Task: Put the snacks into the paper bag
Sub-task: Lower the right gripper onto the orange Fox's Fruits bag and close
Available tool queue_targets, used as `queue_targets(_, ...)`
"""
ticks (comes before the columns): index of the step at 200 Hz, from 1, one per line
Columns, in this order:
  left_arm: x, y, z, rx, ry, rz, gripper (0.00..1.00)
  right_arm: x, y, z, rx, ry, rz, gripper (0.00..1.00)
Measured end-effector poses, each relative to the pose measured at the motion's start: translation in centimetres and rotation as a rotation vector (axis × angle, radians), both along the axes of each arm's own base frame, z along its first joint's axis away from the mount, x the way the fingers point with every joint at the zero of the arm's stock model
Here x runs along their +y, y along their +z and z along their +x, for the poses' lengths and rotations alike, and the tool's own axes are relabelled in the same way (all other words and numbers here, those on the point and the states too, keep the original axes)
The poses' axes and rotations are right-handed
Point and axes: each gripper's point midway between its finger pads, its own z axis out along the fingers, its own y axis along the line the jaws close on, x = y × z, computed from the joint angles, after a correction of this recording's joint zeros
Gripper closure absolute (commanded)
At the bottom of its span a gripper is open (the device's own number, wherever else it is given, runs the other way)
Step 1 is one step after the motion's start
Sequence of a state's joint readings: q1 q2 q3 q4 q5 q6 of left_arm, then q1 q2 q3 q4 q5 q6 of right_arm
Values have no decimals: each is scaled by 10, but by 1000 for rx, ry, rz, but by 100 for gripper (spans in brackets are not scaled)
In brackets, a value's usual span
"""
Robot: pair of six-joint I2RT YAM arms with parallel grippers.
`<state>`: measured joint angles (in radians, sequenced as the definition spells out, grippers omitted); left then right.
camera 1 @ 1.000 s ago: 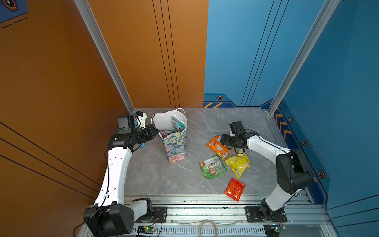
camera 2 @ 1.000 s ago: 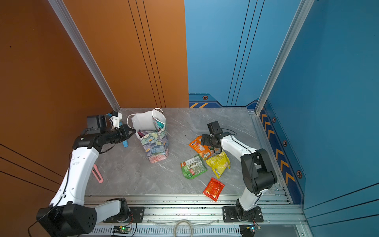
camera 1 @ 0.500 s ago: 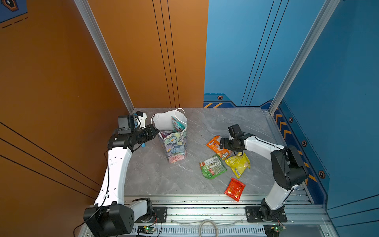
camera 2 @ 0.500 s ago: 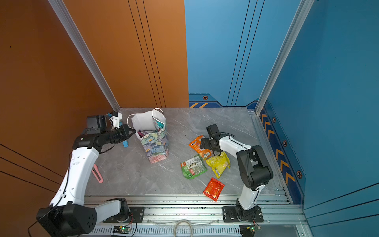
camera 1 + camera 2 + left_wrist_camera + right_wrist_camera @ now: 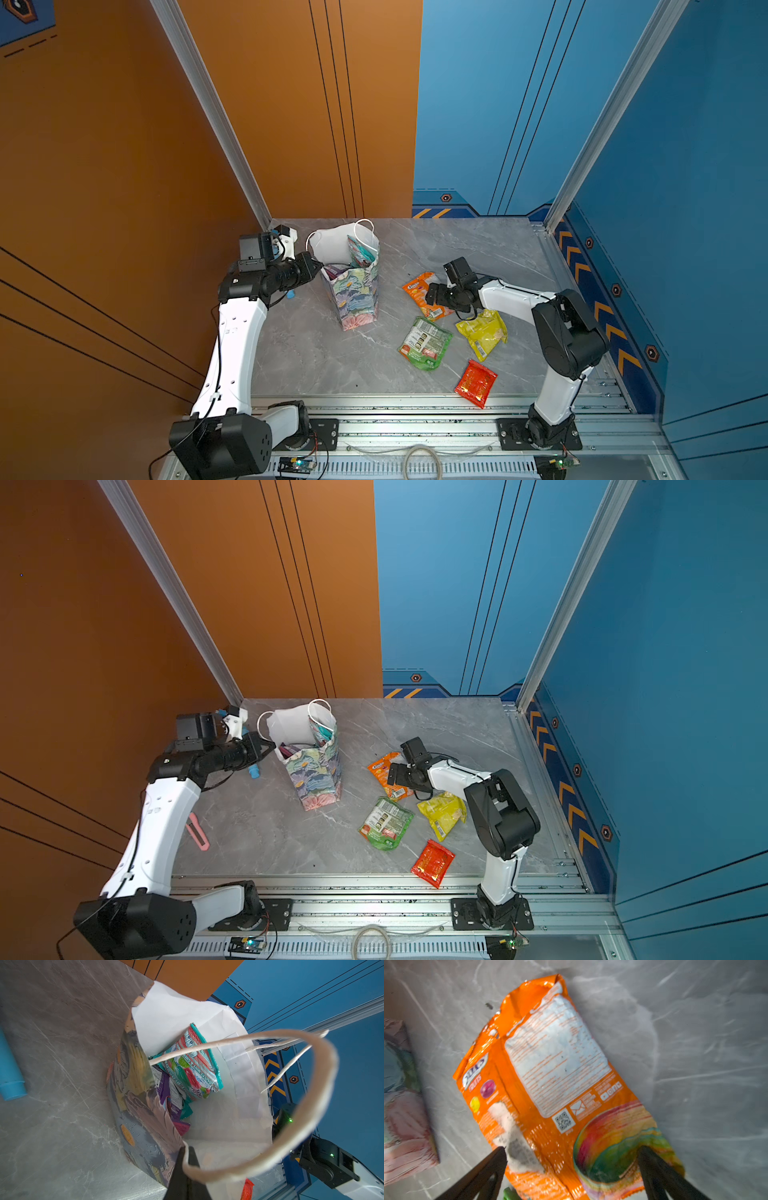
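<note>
Right wrist view: right pincer [image 5: 571,1150] wide apart astride orange packet [image 5: 550,1076]; left wrist view: left pincer [image 5: 185,1159] clamped on paper bag [image 5: 141,1126] rim. Grey marbled bench [image 5: 695,1043]; orange wall [image 5: 124,166], blue wall [image 5: 498,104].

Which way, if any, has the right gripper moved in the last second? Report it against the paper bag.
Yes. The right gripper, open, has slid toward the paper bag, farther over the orange packet and away from the yellow packet.

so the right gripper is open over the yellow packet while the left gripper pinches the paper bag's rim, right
Not the yellow packet, which lies untouched nearby. The right wrist view shows the right gripper open over the orange packet. The left gripper does pinch the paper bag at its rim.
</note>
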<state>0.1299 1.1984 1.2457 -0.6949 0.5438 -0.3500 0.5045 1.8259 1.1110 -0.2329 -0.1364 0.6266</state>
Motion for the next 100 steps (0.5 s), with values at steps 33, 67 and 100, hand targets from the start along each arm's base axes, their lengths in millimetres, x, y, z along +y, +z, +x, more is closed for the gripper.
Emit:
queue_targets(33,0,0,0,0,0,0,100,12,8,-1,-8,29,24,3)
queue_targets(67,0,0,0,0,0,0,100,-5,15,13,-26,8,19,6)
queue_targets(100,0,0,0,0,0,0,100,-19,18,25,-31,11,40,13)
